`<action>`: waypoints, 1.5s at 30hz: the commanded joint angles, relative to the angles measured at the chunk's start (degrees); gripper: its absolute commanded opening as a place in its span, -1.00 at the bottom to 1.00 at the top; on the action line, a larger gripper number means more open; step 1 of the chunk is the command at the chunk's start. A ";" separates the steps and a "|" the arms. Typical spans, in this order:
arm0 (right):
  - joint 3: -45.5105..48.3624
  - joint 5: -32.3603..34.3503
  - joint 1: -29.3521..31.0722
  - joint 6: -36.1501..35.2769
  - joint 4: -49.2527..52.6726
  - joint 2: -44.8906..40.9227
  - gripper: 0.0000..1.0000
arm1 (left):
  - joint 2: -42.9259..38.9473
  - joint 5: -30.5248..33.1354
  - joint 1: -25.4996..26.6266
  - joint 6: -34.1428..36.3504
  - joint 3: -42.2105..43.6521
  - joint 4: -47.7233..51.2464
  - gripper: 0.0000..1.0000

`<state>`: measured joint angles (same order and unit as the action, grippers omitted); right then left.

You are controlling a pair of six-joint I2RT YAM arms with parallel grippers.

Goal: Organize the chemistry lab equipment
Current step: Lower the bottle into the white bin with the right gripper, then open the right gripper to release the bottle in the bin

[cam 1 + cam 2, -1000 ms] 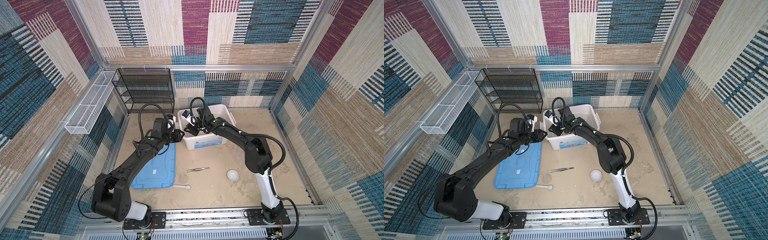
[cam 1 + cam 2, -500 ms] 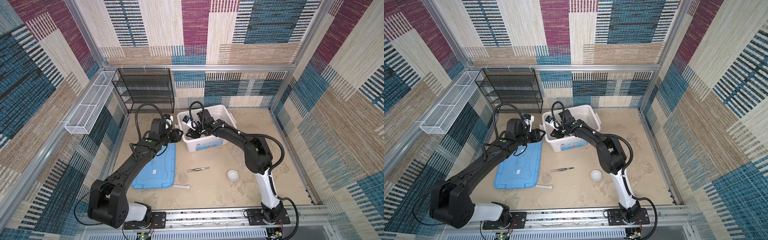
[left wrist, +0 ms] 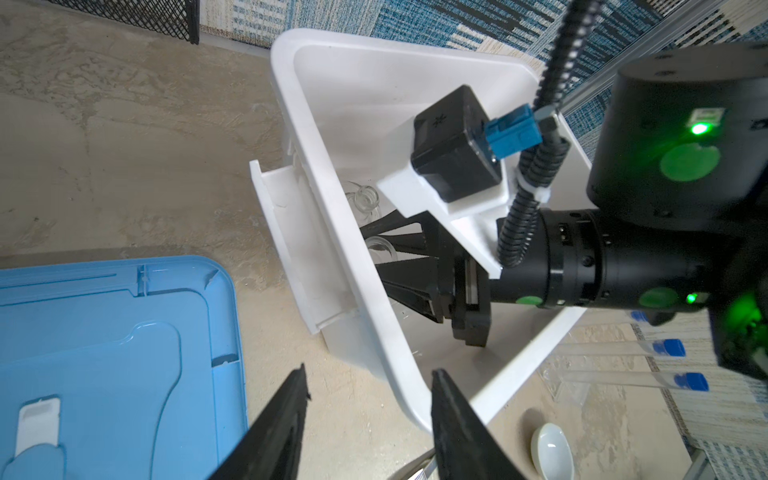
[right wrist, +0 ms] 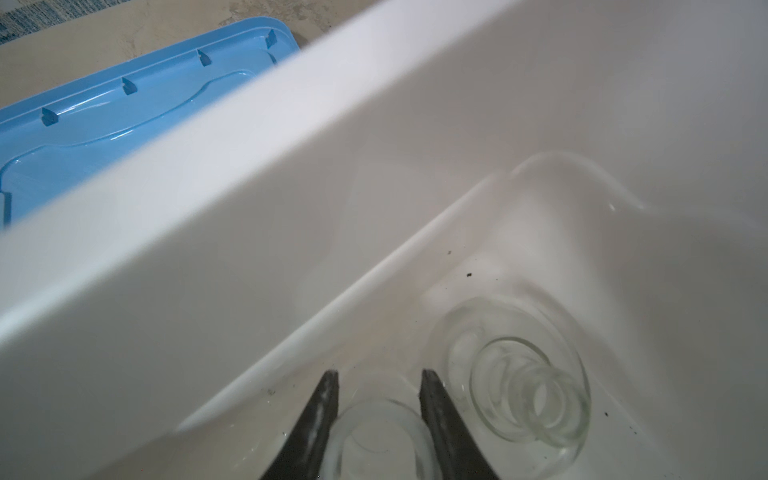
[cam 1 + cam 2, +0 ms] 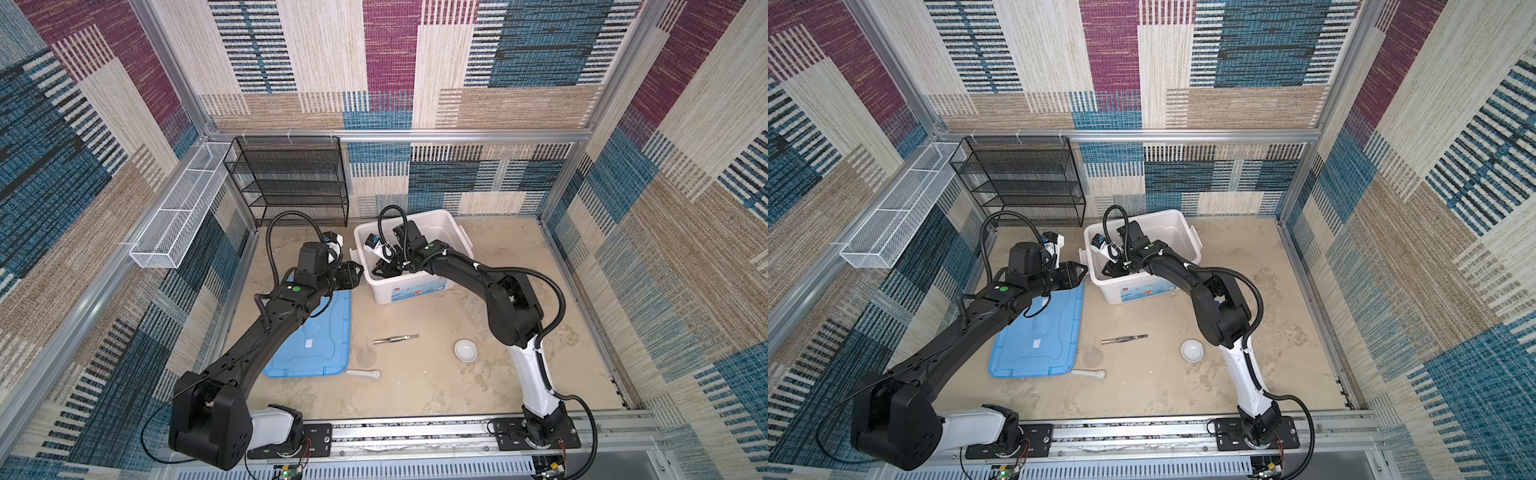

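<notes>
My right gripper [image 4: 378, 374] reaches down inside the white bin [image 5: 415, 286] and is shut on the neck of a small clear glass flask [image 4: 374, 432]. A second glass flask [image 4: 519, 374] stands on the bin floor right beside it. My left gripper [image 3: 370, 370] is open and empty, just outside the bin's left wall and above the bare floor. On the floor in front of the bin, in both top views, lie metal tweezers [image 5: 395, 338], a small white bowl [image 5: 465, 350], a white pestle [image 5: 363, 373] and a clear glass dish [image 5: 366, 355]. Blue-capped test tubes [image 3: 615, 349] lie to the right of the bin.
The blue lid [image 5: 316, 336] lies flat on the floor left of the bin, under my left arm. A black wire rack [image 5: 291, 178] stands against the back wall. A white wire basket [image 5: 178, 212] hangs on the left wall.
My left jaws have spread wider beside the bin. My right gripper has shifted slightly lower inside the bin, with its grip unchanged.
</notes>
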<state>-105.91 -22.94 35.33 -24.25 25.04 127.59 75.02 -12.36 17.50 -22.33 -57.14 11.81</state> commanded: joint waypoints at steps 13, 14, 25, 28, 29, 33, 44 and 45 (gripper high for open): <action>0.71 -0.73 0.09 0.86 -2.12 -0.87 -0.23 | -3.78 0.65 -0.01 1.98 3.15 0.36 0.05; 0.92 -0.92 0.03 1.09 -2.39 -1.15 -0.18 | -4.12 0.67 -0.01 2.15 3.47 0.30 0.05; 1.33 -2.03 0.09 3.20 -3.26 -2.65 0.02 | -6.79 1.33 -0.01 3.44 6.18 1.70 0.10; 1.37 -1.92 0.09 3.41 -3.24 -2.96 0.06 | -7.69 1.60 0.07 3.56 6.78 2.24 0.10; 1.46 -1.79 0.09 3.55 -3.20 -3.06 0.08 | -8.06 1.64 0.08 3.60 7.03 2.50 0.10; 1.77 -1.30 0.02 4.66 -3.82 -4.31 0.12 | -9.47 1.91 0.19 4.28 8.04 3.55 0.11; 6.78 4.26 -0.42 10.85 -10.07 -10.70 0.39 | -14.30 5.60 3.99 5.53 13.12 7.43 0.11; 7.52 4.77 -0.52 11.18 -10.64 -11.60 0.41 | -14.84 5.83 4.24 5.22 13.73 7.43 0.12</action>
<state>-99.46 -20.34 35.00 -15.40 18.65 117.89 61.12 -8.73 21.28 -17.58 -44.36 18.22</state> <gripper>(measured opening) 0.701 0.555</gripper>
